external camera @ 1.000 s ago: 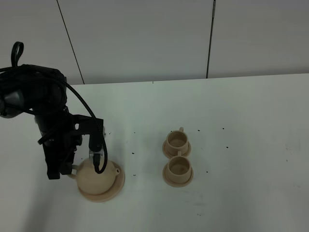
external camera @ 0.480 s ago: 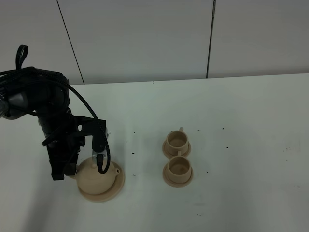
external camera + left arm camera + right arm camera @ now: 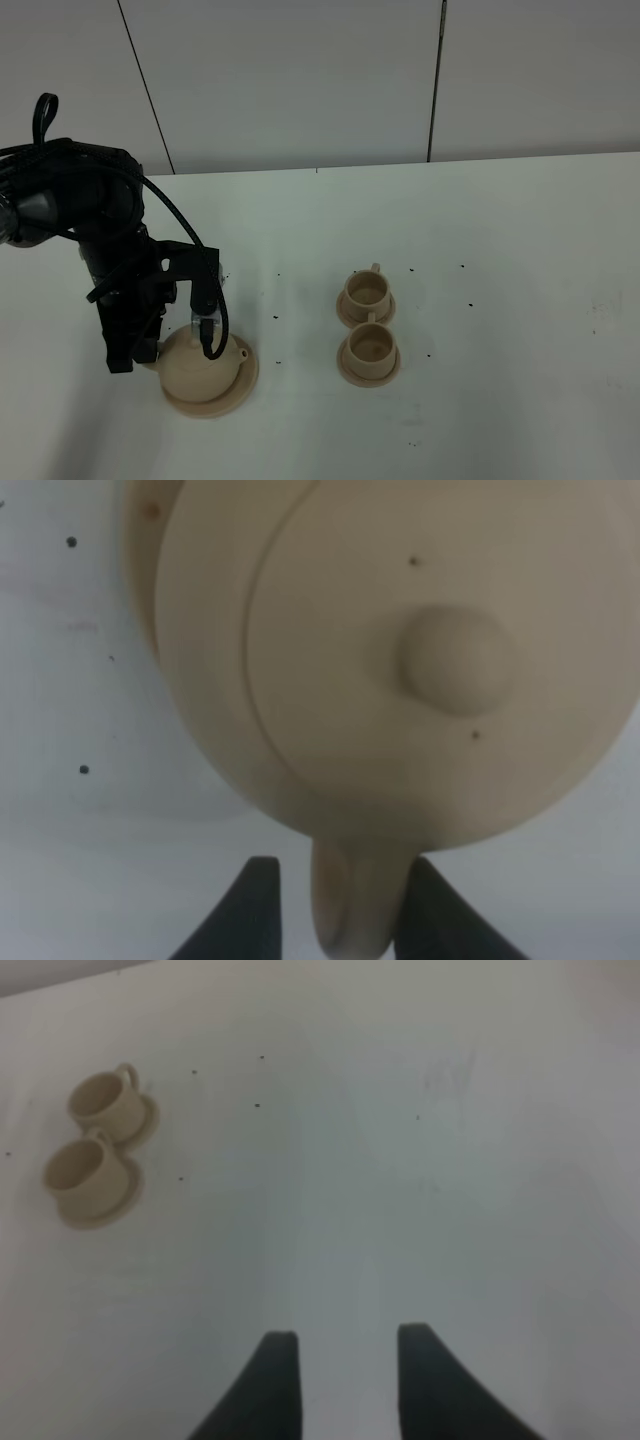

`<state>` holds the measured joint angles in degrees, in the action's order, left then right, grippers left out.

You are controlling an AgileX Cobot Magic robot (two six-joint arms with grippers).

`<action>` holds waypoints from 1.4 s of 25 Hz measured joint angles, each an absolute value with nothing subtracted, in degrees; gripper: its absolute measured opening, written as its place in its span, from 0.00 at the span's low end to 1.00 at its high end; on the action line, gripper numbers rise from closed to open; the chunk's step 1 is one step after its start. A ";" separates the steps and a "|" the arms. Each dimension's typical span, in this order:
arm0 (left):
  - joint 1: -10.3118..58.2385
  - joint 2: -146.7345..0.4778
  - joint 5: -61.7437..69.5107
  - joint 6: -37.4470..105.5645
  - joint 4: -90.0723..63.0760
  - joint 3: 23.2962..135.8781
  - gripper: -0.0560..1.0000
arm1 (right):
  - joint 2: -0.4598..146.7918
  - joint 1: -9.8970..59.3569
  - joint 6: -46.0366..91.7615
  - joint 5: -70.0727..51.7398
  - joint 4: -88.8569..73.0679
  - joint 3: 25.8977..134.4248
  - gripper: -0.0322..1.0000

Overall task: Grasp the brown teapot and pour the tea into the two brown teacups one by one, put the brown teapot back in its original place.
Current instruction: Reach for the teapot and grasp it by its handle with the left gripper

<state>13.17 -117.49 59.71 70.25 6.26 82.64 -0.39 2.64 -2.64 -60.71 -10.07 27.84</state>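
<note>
There is one brown teapot (image 3: pixel 200 368), in the lower left of the high view. It sits on the one large saucer (image 3: pixel 238 397), with its spout (image 3: pixel 243 354) pointing right and its handle (image 3: pixel 352 905) pointing left. The lid with its single knob (image 3: pixel 458 661) is in place.

Two brown teacups stand just right of centre, the farther teacup (image 3: pixel 367 291) above the nearer teacup (image 3: pixel 370 346) in the frame. Each is on its own small saucer (image 3: pixel 346 373), which makes two small saucers in all, and their rims meet. Both cup handles point toward the wall (image 3: pixel 300 80).

There are two grippers, and only one of them shows in the high view. The left gripper (image 3: pixel 340 862) is low at the teapot's handle with its two fingers spread to either side of the loop. One finger looks to be against the handle, and a sliver of table shows between the handle and the other, so it is not pinching. The right gripper (image 3: pixel 346 1332) hangs over bare tabletop with its fingers apart and nothing between them. The cups are well off to one side of it.

The white table (image 3: pixel 520 300) meets the wall along a line across the upper third of the frame. The teapot's saucer lies near the bottom edge of the frame. Open tabletop stretches between the teapot and the cups, and more widely to the right of the cups, marked only by scattered dark specks (image 3: pixel 276 318).
</note>
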 joint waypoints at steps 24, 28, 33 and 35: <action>13.17 -117.60 60.12 70.31 6.21 82.64 0.22 | -0.39 2.64 -2.64 -60.71 -10.07 27.84 0.26; 13.17 -118.47 60.63 70.31 6.27 82.64 0.21 | -0.39 2.64 -2.64 -60.71 -10.07 27.84 0.26; 13.17 -118.77 60.76 70.31 6.46 82.64 0.21 | -0.39 2.64 -2.64 -60.71 -10.07 27.84 0.26; 13.17 -118.77 60.76 70.31 6.46 82.64 0.21 | -0.39 2.64 -2.64 -60.71 -10.07 27.84 0.26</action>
